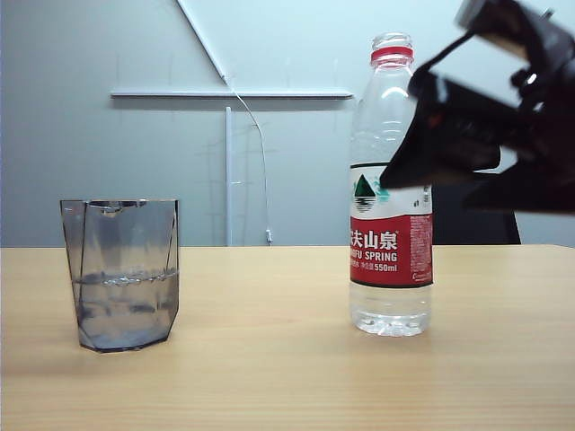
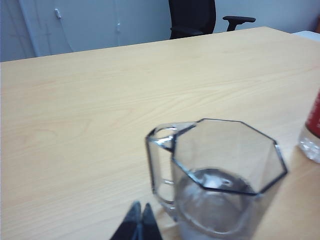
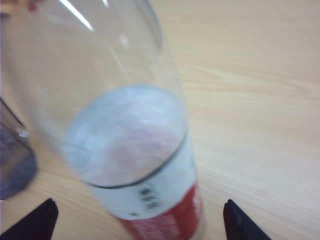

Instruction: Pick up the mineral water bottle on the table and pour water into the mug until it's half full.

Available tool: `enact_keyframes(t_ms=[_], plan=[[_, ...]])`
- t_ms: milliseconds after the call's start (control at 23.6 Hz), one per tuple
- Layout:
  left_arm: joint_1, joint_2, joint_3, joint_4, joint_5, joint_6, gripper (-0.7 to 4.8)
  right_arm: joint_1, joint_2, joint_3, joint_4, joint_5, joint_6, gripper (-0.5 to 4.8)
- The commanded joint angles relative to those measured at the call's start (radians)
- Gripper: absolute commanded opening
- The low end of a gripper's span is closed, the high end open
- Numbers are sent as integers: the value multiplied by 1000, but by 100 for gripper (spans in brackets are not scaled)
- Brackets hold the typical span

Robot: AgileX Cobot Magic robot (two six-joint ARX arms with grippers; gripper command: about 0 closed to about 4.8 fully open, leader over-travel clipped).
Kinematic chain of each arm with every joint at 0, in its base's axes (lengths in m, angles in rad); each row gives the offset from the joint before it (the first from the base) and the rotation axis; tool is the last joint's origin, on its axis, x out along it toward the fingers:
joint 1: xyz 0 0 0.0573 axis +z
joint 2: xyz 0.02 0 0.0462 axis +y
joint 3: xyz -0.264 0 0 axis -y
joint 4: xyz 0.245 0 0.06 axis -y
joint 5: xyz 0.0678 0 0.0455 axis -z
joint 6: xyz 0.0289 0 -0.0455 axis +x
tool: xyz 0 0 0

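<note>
Right, the mineral water bottle (image 1: 391, 224) stands upright on the table (image 1: 269, 359), capless, on the right side of the exterior view, with only a shallow layer of water low in its base. Well apart to its left sits the mug (image 1: 121, 274), and the water (image 1: 126, 310) in it reaches roughly halfway up. The right gripper (image 3: 137, 220) hangs up beside the bottle's upper body, jaws spread wide with the bottle between the two dark fingertips (image 3: 35, 220) and touching neither. The left gripper (image 2: 137, 222) sits low just beside the mug, its two tips pressed together, holding nothing.
</note>
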Motion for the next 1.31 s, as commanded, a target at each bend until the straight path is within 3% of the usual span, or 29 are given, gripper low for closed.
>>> enact_keyframes(t_ms=[42,169,381,423,508,550,592,719,1311], plan=[[90,2,2,10,-1,-3,-2,11,-124,4,-92,10,3,479],[235,2,2,10,-2,-3,-2,11,-306,4,-216,5,48,479],[382,2,2,10,-3,-3,-2,11,-539,4,-396,18,74,479],[402,2,2,10,-3,-3,-2,10,-590,4,-438,44,74,447],[439,2,2,10,-4,-3,-2,10,-682,4,-509,87,70,330],[451,2,2,10,-3,-3,-2,10,-720,4,-536,94,66,268],[462,2,2,10,0,-3,-2,10,-760,4,-568,114,61,152],[485,2,2,10,-3,-3,-2,10,-800,4,-594,114,44,-8],[493,2,2,10,-3,-3,-2,10,-821,4,-599,140,40,-6]])
